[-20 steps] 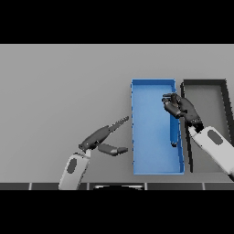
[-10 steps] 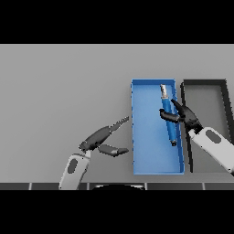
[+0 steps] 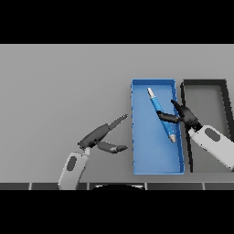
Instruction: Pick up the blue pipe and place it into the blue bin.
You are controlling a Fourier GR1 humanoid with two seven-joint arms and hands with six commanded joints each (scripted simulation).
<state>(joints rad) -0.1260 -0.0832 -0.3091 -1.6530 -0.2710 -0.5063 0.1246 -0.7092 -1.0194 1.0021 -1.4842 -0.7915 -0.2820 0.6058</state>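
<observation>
Nearest, left robot hand hovers over grey counter, fingers straight and spread, holding nothing; I read it as idle, parked clear of bin. Right robot hand sits at blue bin's right wall, fingers loosely apart, one fingertip touching or just beside blue pipe; no curl round it. Pipe lies diagonal inside bin, on its floor; I judge placement done, release likely. Farther right, dark bin. No labels or writing legible.

head view, high, facing down, table
</observation>
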